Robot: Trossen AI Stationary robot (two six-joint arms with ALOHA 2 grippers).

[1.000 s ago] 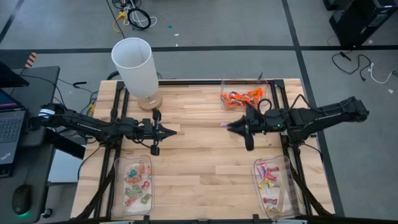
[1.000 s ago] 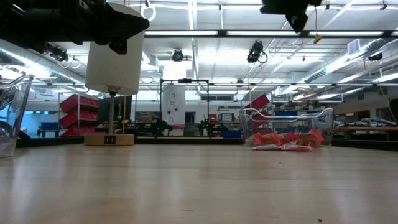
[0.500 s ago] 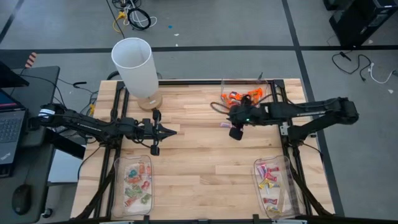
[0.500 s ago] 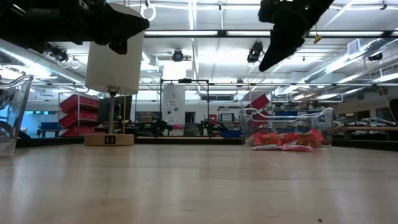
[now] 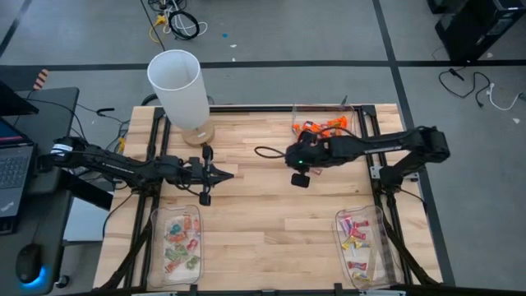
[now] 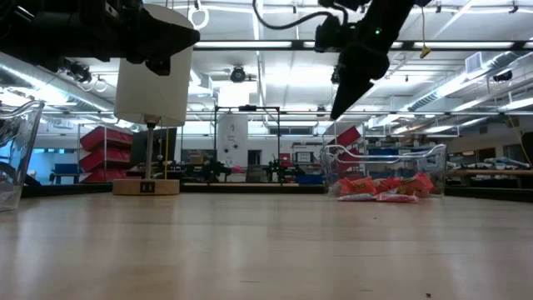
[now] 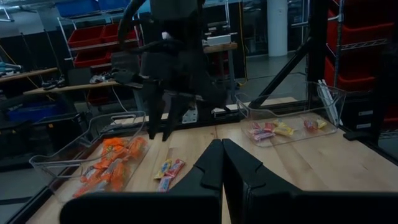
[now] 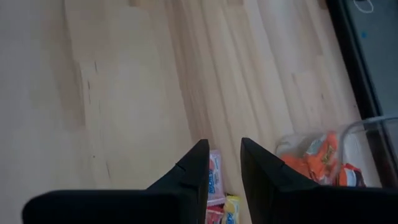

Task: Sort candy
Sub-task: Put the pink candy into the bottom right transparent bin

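My right arm has swung away from the table's right edge toward the middle, and my right fingers [image 5: 289, 156] now hang above the bare wood just beside the far tray of orange candy [image 5: 322, 127], on its side toward the table's centre. They stand a little apart, a narrow gap between them, and I see nothing held in it. Beneath them, on the table [image 5: 263, 205] just outside that tray, lie three loose sweets, a pink, a red and a yellow one [image 7: 168, 173]; in my right wrist view they show right past my fingertips [image 8: 198, 163], not touching them.

My left fingers [image 5: 228, 173] wait pressed together and empty, well away from the orange tray, on the lamp's [image 5: 177, 88] side of the table.

The near-right tray [image 5: 360, 244], well apart from the orange tray, holds pink-and-yellow candy [image 5: 354, 235]. The near-left tray [image 5: 174, 244], farthest from it, holds the pale green-and-pink candy [image 5: 182, 243].
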